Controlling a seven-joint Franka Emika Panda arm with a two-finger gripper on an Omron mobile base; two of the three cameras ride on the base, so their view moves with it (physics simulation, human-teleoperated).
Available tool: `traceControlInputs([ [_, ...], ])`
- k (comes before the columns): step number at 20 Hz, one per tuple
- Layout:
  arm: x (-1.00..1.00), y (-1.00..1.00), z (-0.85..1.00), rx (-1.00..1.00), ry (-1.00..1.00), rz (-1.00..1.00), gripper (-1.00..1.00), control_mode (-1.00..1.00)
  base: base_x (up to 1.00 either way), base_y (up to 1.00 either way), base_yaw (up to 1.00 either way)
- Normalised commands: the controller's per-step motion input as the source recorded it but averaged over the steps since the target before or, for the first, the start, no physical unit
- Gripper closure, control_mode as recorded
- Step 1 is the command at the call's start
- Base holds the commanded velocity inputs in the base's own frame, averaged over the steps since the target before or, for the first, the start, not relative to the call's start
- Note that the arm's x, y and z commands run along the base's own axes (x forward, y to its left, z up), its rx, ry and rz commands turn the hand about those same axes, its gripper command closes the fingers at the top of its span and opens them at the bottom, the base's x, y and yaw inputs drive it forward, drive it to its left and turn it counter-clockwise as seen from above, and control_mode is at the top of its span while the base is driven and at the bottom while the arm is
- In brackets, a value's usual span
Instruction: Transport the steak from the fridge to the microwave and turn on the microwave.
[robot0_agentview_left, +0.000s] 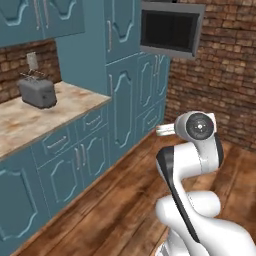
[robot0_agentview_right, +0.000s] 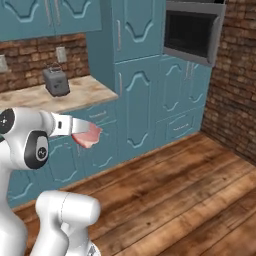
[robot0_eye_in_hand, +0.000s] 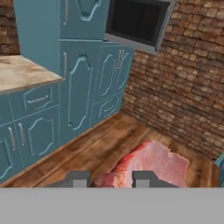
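Gripper (robot0_eye_in_hand: 111, 178) — two dark finger tips part-way closed, pinching the steak (robot0_eye_in_hand: 151, 164) between them; the meat projects forward past the tips. In the right base view the same red-pink slab (robot0_agentview_right: 87, 135) hangs at the end of the white arm (robot0_agentview_right: 30, 137), carried in the air in front of the teal lower cupboards (robot0_agentview_right: 145, 115) and above the wooden floor (robot0_agentview_right: 190, 190).

Microwave (robot0_agentview_right: 192, 32) — grey box with dark interior, built in high among the cupboards beside the brick wall (robot0_agentview_right: 237, 85); well apart from the steak, up and to the right of it in that view.

Toaster (robot0_agentview_left: 37, 92) — small and silver, upright on the marbled countertop (robot0_agentview_left: 30, 120), near a wall socket.
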Motion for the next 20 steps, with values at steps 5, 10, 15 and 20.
traceControlInputs([
  [5,0.00,0.00,0.00,0.00,0.00,0.00,1.00,1.00,0.74,-0.34,-0.36],
  [10,0.00,0.00,0.00,0.00,0.00,0.00,1.00,1.00,0.80,-0.45,-0.24],
  [15,0.00,0.00,0.00,0.00,0.00,0.00,1.00,1.00,0.84,-0.51,-0.11],
  [20,0.00,0.00,0.00,0.00,0.00,0.00,1.00,1.00,0.89,-0.53,-0.06],
])
